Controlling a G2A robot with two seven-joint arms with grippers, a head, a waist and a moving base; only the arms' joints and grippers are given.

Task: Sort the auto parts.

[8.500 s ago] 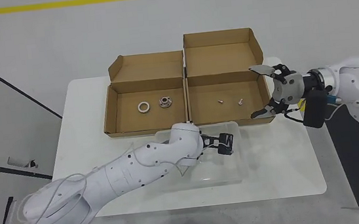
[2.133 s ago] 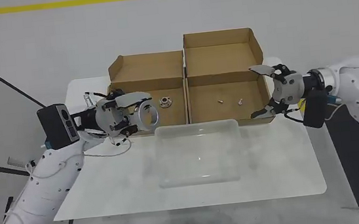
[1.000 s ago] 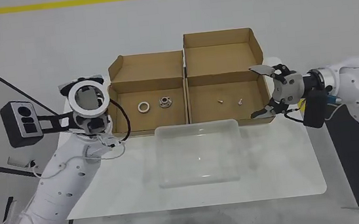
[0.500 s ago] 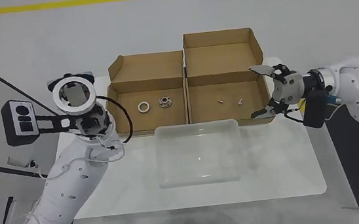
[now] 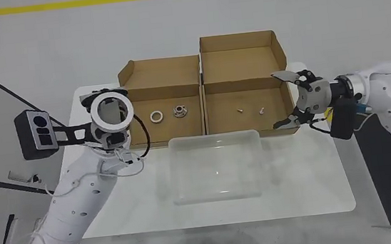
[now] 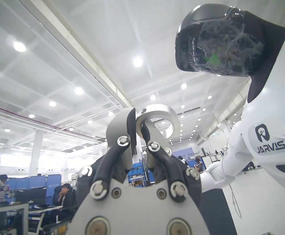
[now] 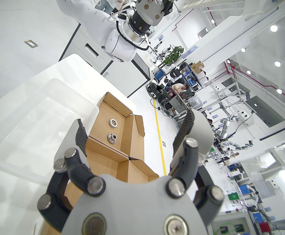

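Observation:
My left gripper (image 5: 112,113) is raised over the table's left end and points up, shut on a large metal ring (image 5: 129,108). In the left wrist view the two fingers pinch the metal ring's (image 6: 165,111) wall, one inside and one outside. A small ring (image 5: 157,116) and a flanged bushing (image 5: 179,111) lie in the left cardboard box (image 5: 119,123). Two small screws (image 5: 239,107) lie in the right cardboard box (image 5: 243,63). My right gripper (image 5: 288,99) hangs open and empty at that box's right wall. The right wrist view shows the small ring (image 7: 114,122) and the bushing (image 7: 112,137).
A clear plastic tray (image 5: 219,191) sits in front of the boxes at the table's middle, with nothing in it that I can see. The boxes' upright flaps (image 5: 158,72) stand along the far side. The white table (image 5: 309,182) is bare to the right of the tray.
My left arm lifted the large ring from the clear tray, swung left and turned it upward; in the last half second it shifted right, toward the left box. The right arm stayed still.

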